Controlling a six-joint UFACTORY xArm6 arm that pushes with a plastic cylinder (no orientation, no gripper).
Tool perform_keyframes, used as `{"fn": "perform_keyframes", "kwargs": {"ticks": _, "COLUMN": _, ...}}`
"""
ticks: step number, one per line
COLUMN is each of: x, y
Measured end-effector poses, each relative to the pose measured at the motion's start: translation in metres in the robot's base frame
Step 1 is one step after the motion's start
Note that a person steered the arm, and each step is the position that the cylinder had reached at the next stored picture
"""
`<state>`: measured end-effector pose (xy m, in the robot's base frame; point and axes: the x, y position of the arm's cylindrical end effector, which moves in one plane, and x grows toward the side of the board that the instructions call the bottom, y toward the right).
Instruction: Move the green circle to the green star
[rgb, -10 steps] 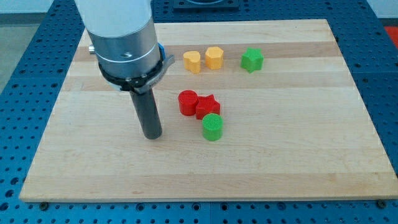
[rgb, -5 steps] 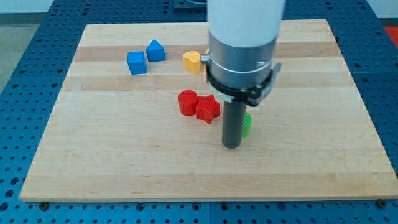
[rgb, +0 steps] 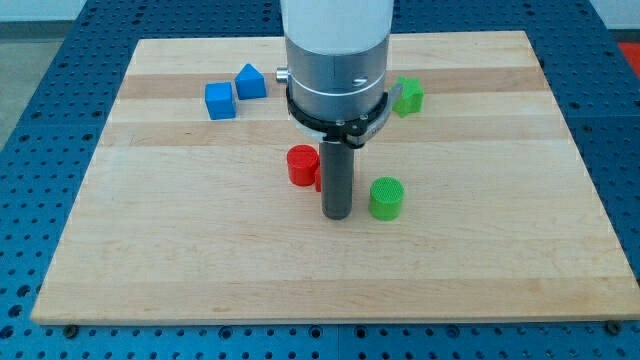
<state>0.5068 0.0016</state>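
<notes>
The green circle (rgb: 386, 198) sits near the middle of the wooden board (rgb: 500, 250). The green star (rgb: 408, 95) lies toward the view's top, partly hidden behind the arm's body. My tip (rgb: 337, 214) rests on the board just left of the green circle, a small gap between them. The rod stands in front of the red blocks.
A red cylinder (rgb: 301, 165) sits left of the rod; a red block behind the rod is mostly hidden. A blue cube (rgb: 220, 101) and a blue triangular block (rgb: 250, 81) lie at the view's top left. The yellow blocks are hidden behind the arm.
The tip swung right past the green circle, pushing it to the right, then moved back left. The green circle now sits further right than before.
</notes>
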Motion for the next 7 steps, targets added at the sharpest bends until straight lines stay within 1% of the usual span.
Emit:
{"fn": "perform_keyframes", "kwargs": {"ticks": 1, "x": 0.0, "y": 0.002}}
{"fn": "perform_keyframes", "kwargs": {"ticks": 3, "x": -0.009, "y": 0.072}}
{"fn": "perform_keyframes", "kwargs": {"ticks": 4, "x": -0.013, "y": 0.087}}
{"fn": "perform_keyframes", "kwargs": {"ticks": 5, "x": -0.011, "y": 0.087}}
{"fn": "perform_keyframes", "kwargs": {"ticks": 6, "x": 0.025, "y": 0.107}}
{"fn": "perform_keyframes", "kwargs": {"ticks": 7, "x": 0.03, "y": 0.147}}
